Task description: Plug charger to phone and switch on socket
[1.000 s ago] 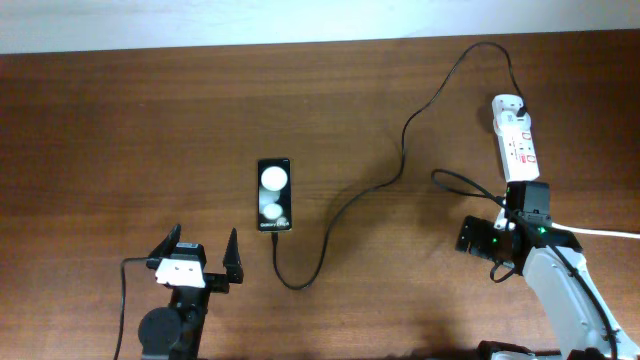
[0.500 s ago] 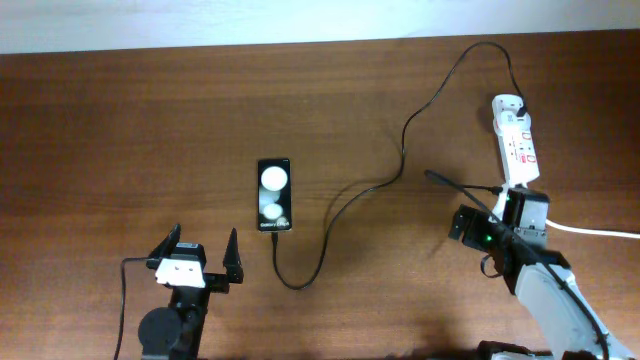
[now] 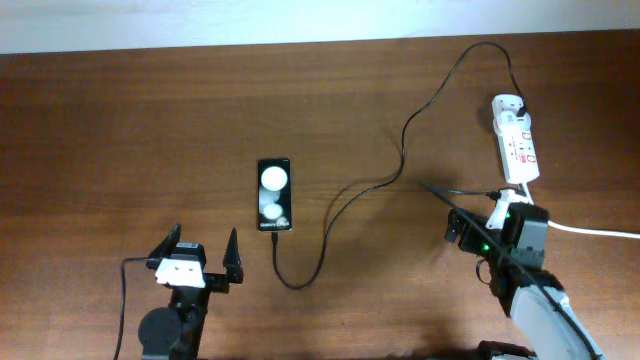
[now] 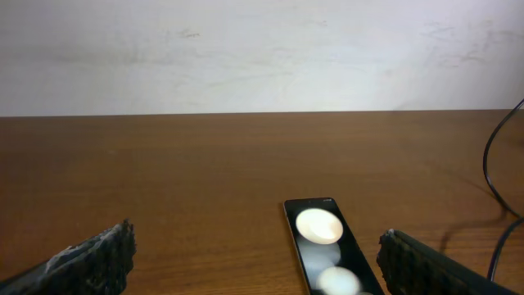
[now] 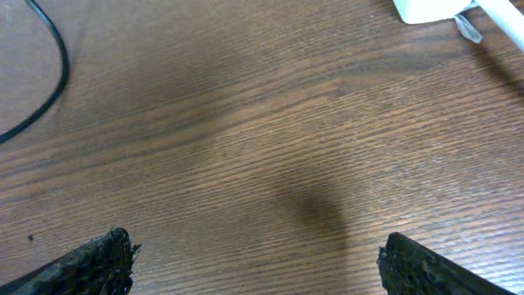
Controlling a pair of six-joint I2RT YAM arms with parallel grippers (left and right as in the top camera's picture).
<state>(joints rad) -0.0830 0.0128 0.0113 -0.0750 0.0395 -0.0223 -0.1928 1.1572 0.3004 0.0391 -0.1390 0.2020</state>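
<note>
- Charger: thin black cable. Its plug sits at the far end of the socket, and the cable loops to the near end of the phone. Whether the tip is seated there cannot be told.
- Phone: lies flat mid-desk, ahead of the left gripper.
- Socket: lies at the desk's right side, its white cord trailing off the right edge.
- Left gripper: jaws wide, empty, unmoved over the last second.
- Right gripper: jaws wide, empty. Over the last second it has drawn back from the socket's near end and swung left, and is now near the socket without touching it.
- Judgement: the turn suggests the cable is the next target. The switch state is unreadable.
</note>
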